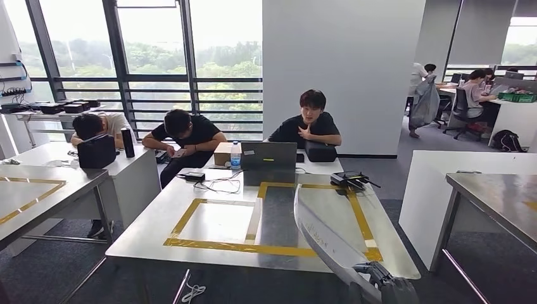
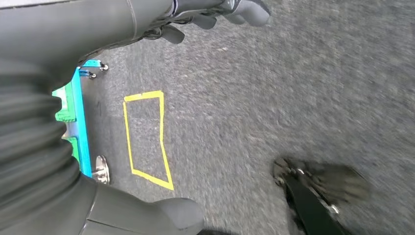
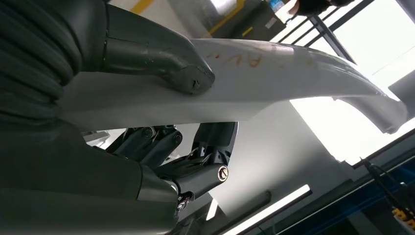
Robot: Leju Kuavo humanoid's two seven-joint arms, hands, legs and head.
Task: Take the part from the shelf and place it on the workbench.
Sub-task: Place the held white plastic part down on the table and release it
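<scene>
Now the right hand [image 1: 385, 278] grips the long white curved part [image 1: 323, 237] near its lower end, carrying it over the workbench [image 1: 215, 221] with its yellow tape frames [image 1: 240, 246]; I'd say lowering it flat comes next. Up close, the right wrist view shows thumb above and fingers [image 3: 205, 161] beneath. The left hand [image 2: 215, 17] hangs over carpet [image 2: 274, 98], fingers extended, holding nothing.
</scene>
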